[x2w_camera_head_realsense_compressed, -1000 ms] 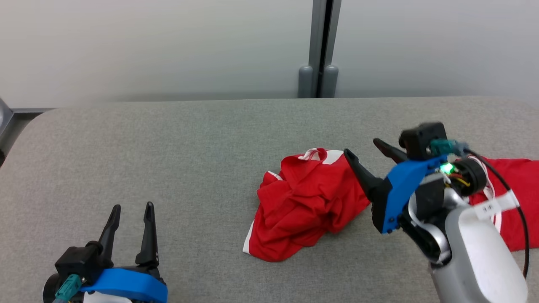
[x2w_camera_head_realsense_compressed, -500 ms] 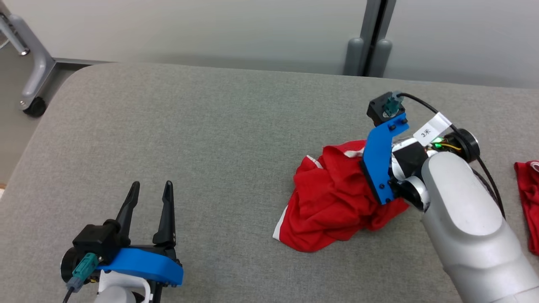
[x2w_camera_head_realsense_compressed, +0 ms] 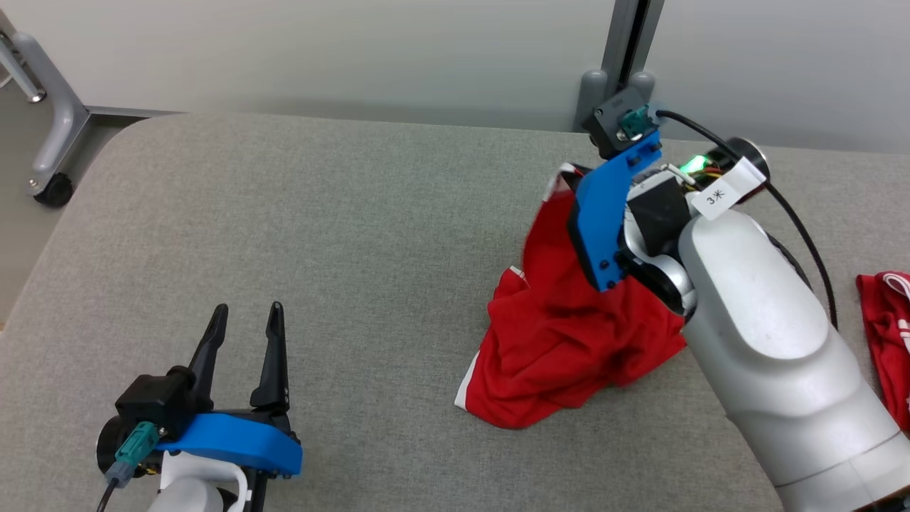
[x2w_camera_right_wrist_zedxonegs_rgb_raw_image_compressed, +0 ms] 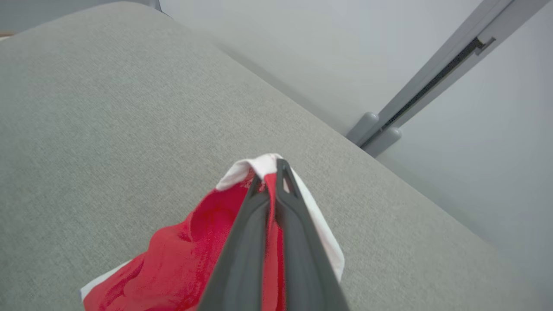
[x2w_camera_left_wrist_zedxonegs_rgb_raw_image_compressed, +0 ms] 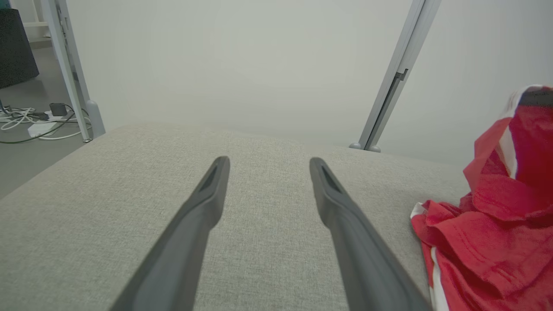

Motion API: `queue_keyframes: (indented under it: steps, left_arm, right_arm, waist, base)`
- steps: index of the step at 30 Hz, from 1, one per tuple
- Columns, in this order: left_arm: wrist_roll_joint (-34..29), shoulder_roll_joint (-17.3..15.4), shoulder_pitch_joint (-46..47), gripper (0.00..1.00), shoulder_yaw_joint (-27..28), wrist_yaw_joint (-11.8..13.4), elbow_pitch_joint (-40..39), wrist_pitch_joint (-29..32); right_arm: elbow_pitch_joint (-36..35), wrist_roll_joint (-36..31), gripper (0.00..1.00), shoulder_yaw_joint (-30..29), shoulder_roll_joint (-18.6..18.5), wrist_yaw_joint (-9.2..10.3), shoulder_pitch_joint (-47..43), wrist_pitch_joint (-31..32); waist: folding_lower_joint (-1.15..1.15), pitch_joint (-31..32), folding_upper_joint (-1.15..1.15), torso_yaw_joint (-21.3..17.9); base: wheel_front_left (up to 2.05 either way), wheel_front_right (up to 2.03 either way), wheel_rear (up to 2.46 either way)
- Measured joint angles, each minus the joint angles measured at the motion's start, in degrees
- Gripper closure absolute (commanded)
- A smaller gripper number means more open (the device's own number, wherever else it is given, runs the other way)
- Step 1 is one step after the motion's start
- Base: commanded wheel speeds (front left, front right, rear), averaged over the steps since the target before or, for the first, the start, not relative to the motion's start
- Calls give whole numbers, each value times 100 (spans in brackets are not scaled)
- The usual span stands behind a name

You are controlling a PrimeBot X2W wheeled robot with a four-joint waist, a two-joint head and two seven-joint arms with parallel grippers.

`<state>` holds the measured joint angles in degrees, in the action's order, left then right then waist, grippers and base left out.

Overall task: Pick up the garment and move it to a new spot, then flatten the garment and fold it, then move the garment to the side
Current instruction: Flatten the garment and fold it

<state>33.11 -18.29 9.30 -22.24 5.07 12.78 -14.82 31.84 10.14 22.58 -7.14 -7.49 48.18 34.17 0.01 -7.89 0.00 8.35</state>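
Far-right cloth (red) half cropped

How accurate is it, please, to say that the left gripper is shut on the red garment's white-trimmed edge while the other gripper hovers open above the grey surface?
Not quite: it is the right gripper that is shut on the red garment at its white-trimmed edge, as the right wrist view shows. The left gripper is the one that hovers open above the grey surface.

Red garment, white trim
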Motion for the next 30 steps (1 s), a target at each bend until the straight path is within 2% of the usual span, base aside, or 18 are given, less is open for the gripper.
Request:
queue_keyframes:
  steps: [8,15,18,21,26,30]
  left_arm:
    - [-43,-10,-76,0,116,-13,-12,-10]
    - [-85,-59,-130,0,200,-14,-77,-16]
    - [-92,-81,-165,0,235,-14,-116,-16]
    - [-107,-77,-170,0,235,-14,-148,-16]
    - [-145,-32,-158,0,178,-41,-166,-18]
    - [-154,5,-142,0,152,-68,-146,-16]
  right_arm:
    - [-836,695,100,673,171,0,616,-1468]
    - [-1492,1109,100,556,132,0,1033,-2714]
    - [-1527,1128,100,249,-29,0,992,-2880]
    - [-1379,1131,100,-197,-209,0,574,-2907]
    - [-1016,901,100,-1062,-487,1,-617,-2681]
    - [-805,624,100,-1970,-488,1,-1725,-2339]
  waist:
    - [-1,206,0,-174]
    - [-1,253,0,-315]
    - [-1,253,0,-364]
    - [-1,237,0,-371]
    - [-1,185,0,-324]
    - [0,143,0,-270]
  base:
    - [0,0,0]
    - [0,0,0]
    - [0,0,0]
    - [0,0,0]
    - [0,0,0]
    - [0,0,0]
